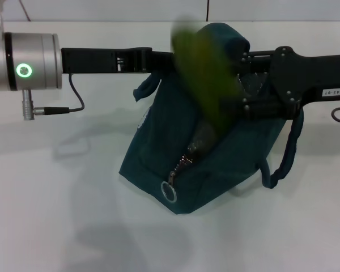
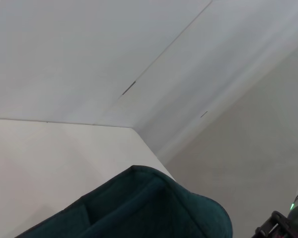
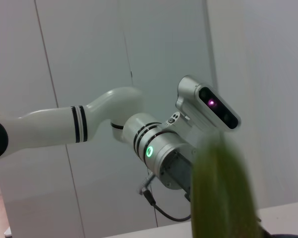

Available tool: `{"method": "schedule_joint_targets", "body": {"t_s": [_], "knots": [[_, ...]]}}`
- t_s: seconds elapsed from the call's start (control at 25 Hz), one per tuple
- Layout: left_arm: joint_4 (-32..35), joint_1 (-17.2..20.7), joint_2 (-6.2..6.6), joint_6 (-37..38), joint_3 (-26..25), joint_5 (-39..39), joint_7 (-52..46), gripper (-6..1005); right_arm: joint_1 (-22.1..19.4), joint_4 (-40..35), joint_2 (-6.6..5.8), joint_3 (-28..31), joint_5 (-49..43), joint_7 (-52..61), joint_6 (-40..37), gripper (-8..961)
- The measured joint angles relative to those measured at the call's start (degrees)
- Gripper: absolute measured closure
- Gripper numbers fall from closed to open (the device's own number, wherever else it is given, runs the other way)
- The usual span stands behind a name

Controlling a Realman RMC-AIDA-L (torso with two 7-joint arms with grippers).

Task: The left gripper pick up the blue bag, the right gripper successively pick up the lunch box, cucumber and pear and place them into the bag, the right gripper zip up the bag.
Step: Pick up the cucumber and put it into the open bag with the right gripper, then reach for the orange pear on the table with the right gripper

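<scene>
The blue bag (image 1: 215,170) stands tilted on the white table, mouth up, and its rim (image 2: 154,208) fills the lower part of the left wrist view. My left gripper (image 1: 164,59) comes in from the left and is shut on the bag's top edge. The cucumber (image 1: 204,79) is a blurred green streak slanting down into the bag's mouth, and it also shows blurred in the right wrist view (image 3: 221,193). My right gripper (image 1: 238,82) reaches in from the right just beside the cucumber, jaws spread apart and sharp. The lunch box and the pear are out of view.
The zipper's metal ring pull (image 1: 169,191) hangs at the bag's front lower corner. A loop handle (image 1: 286,153) droops on the bag's right side. White table surface (image 1: 56,226) lies around the bag, with a wall behind. The left arm's silver wrist (image 3: 156,148) faces the right wrist camera.
</scene>
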Motion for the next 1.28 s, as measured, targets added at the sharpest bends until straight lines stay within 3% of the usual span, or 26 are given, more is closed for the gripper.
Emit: {"method": "schedule_joint_targets", "body": {"t_s": [0.44, 0.56, 0.68, 0.92, 1.12, 1.28], "knots": [[-0.10, -0.02, 0.00, 0.00, -0.16, 0.01, 0.10, 934, -2.67, -3.72, -0.32, 0.75, 0.00, 0.03, -1.57, 206], [-0.17, 0.05, 0.00, 0.01, -0.18, 0.00, 0.10, 934, -5.70, -7.39, -0.45, 3.61, 0.00, 0.24, -1.71, 209], [-0.16, 0.53, 0.00, 0.00, -0.18, 0.01, 0.13, 934, -7.76, -7.77, -0.67, 10.28, -0.46, 0.31, -1.10, 212], [-0.35, 1.19, -0.03, -0.70, -0.18, 0.01, 0.72, 934, -10.05, 0.69, -1.98, 21.74, -0.53, -4.48, 1.25, 213], [-0.31, 1.35, -0.09, -0.78, -0.18, 0.01, 0.80, 934, -10.48, 8.70, -2.60, 23.00, -0.62, -11.13, 5.69, 214], [-0.34, 1.12, -0.09, -0.79, -0.18, 0.01, 0.80, 933, -9.62, 14.19, -2.40, 22.69, -1.13, -16.46, 10.11, 215]]}}
